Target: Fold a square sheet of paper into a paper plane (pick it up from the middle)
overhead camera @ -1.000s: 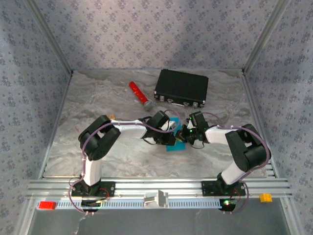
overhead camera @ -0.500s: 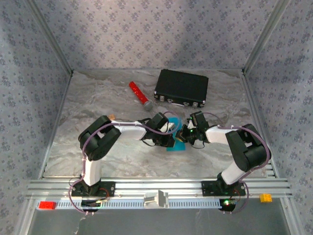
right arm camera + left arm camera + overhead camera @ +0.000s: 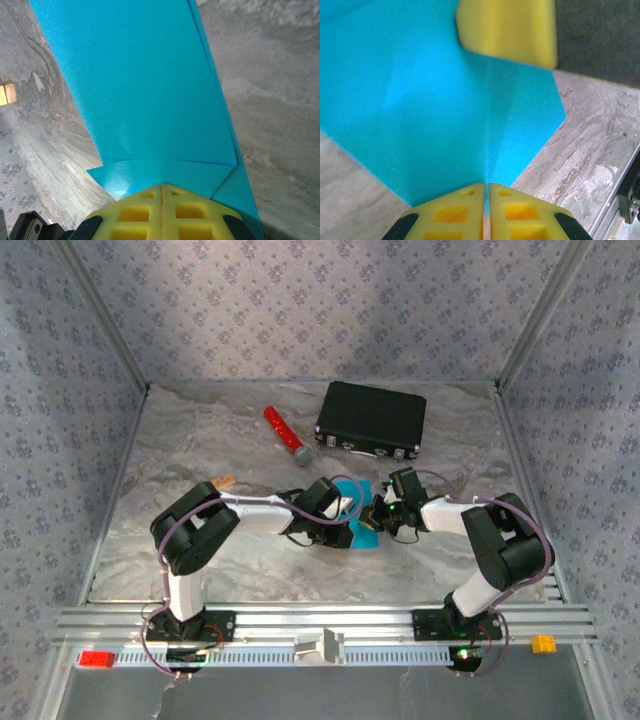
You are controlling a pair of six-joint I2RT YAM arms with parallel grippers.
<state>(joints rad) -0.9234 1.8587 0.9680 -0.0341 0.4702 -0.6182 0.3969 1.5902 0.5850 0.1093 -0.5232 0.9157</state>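
The square sheet of paper (image 3: 366, 534), bright cyan and partly folded, lies on the table under the two grippers, at the middle. In the left wrist view the paper (image 3: 445, 100) has a centre crease, and my left gripper (image 3: 486, 186) is nearly shut at its near edge, cyan showing in the slit between the jaws. One yellow pad (image 3: 507, 30) of the right gripper lies against its far side. In the right wrist view the paper (image 3: 145, 90) has folded flaps and my right gripper (image 3: 162, 186) is shut, tips at the fold. From above, the left gripper (image 3: 340, 523) and right gripper (image 3: 378, 518) face each other.
A black case (image 3: 371, 420) lies at the back, with a red cylinder (image 3: 285, 435) to its left. A small wooden block (image 3: 226, 480) sits near the left arm. The metal rail (image 3: 320, 625) runs along the near edge.
The left arm has pulled back toward the left and its gripper has turned. The paper has stayed down on the table, and more cyan shows behind the left gripper. The right gripper has hardly moved.
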